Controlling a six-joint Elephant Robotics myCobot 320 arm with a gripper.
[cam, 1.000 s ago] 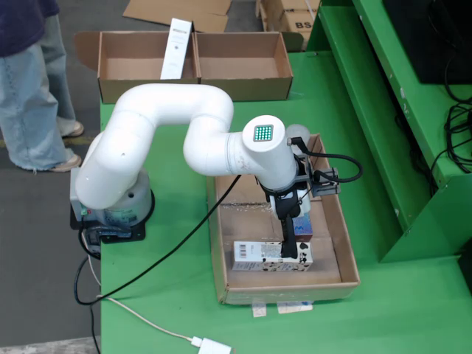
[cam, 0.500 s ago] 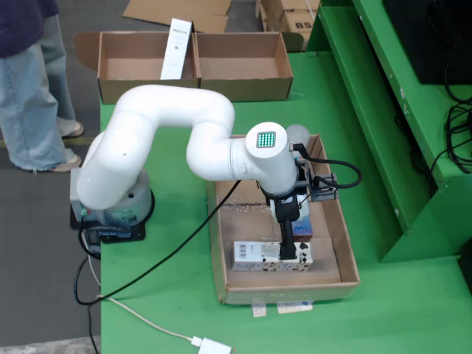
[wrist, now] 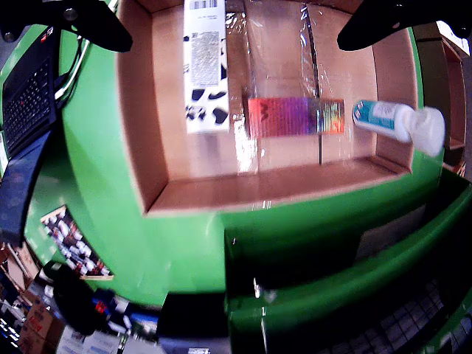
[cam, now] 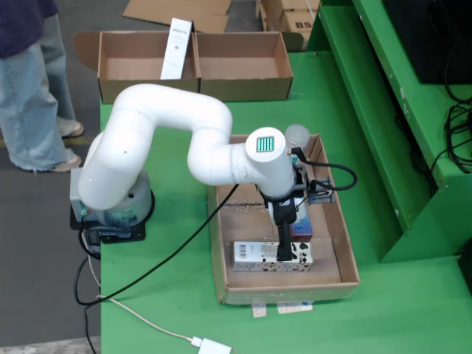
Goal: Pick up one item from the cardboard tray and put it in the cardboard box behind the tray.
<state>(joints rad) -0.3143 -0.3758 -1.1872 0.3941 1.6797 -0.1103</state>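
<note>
The cardboard tray sits on the green table in the fixed view. It holds a white box with black cow patches, a shiny red box and a white bottle at its far end. My gripper hangs over the tray, above the cow-patch box and the red box. In the wrist view the two black fingers are spread wide at the top corners, so the gripper is open and empty. Below it lie the cow-patch box, the red box and the teal-labelled bottle.
The cardboard box behind the tray has two compartments; a tall white carton stands in the left one. A person stands at the far left. A green shelf frame runs along the right. Cables trail from the arm's base.
</note>
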